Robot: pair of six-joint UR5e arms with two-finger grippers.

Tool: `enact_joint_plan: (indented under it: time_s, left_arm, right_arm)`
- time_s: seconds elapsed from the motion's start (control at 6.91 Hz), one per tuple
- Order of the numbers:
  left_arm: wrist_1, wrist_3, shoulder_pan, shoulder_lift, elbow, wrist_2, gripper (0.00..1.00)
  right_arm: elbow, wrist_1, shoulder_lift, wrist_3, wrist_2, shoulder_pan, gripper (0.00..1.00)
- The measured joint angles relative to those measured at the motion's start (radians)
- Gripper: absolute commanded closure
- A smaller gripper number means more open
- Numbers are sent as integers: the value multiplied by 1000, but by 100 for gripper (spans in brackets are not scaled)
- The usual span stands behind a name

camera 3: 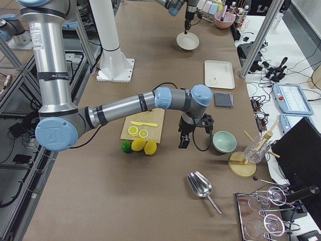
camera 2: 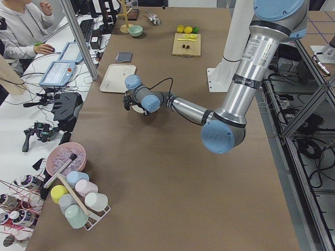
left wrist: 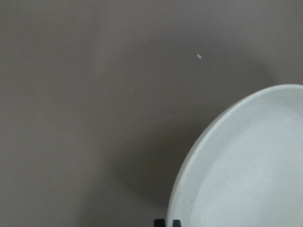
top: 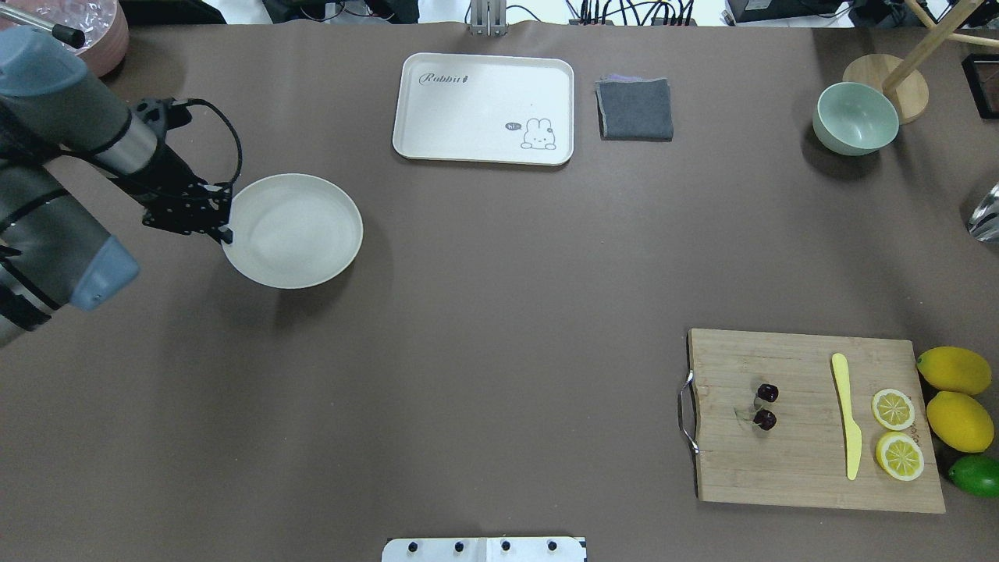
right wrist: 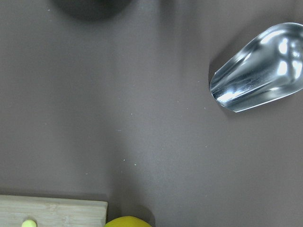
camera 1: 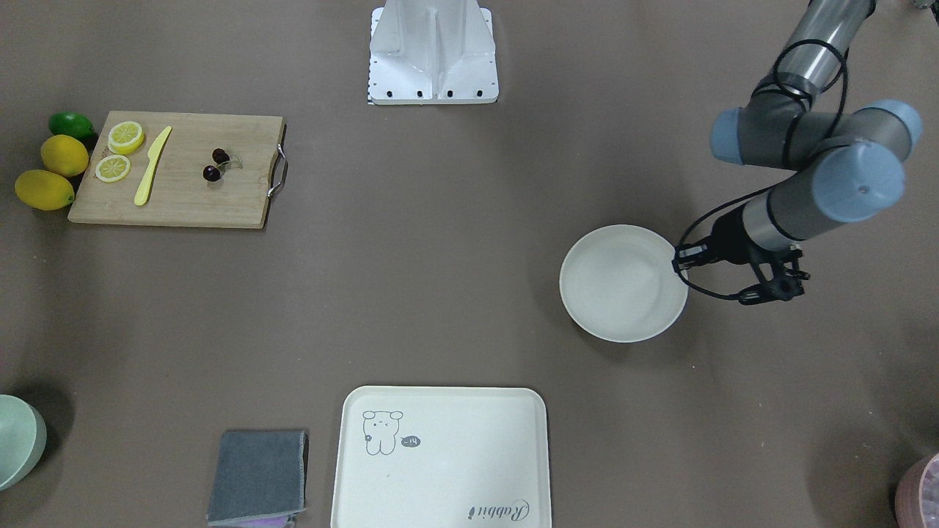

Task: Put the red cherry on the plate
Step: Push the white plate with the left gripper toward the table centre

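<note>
The red cherry (camera 1: 215, 165) (top: 765, 406), a pair of dark cherries on pale stems, lies on the wooden cutting board (camera 1: 183, 198) (top: 780, 468), with no gripper near it. Across the table my left gripper holds up the round cream plate (camera 1: 623, 286) (top: 293, 230) (left wrist: 246, 170), with nothing in it. My left gripper (camera 1: 678, 258) (top: 225, 232) (left wrist: 167, 222) is at the plate's rim, and its black tips sit close together with the rim between them. My right gripper (camera 3: 184, 139) hangs over bare table between the lemons and the green bowl. It is open.
On the board lie a yellow knife (top: 847, 417) and two lemon slices (top: 894, 410); two lemons (top: 956, 371) and a lime (top: 975, 474) sit beside it. A rabbit-drawing tray (top: 484, 78), grey cloth (top: 635, 109), green bowl (top: 855, 119) and metal scoop (right wrist: 258, 75) are around.
</note>
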Motion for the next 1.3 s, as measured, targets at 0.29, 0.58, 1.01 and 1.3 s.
enact_joint_plan:
  time_s: [0.29,0.58,1.01,1.3]
  left_arm:
    - [-1,-161,132,-56,-35,89,100]
    - [-3,-271,217,-85,-69,136,100]
    - [-35,-391,238,-134,-77,144,100]
    - [-164,-497,282,-147,-25,172,100]
  right_arm:
    - [-8,0,-2,0,14,0,0]
    - [-13,-1,-4,0,22,0,0]
    - [-22,0,-3,1,23,0,0]
    - [-30,1,-1,1,22,0,0]
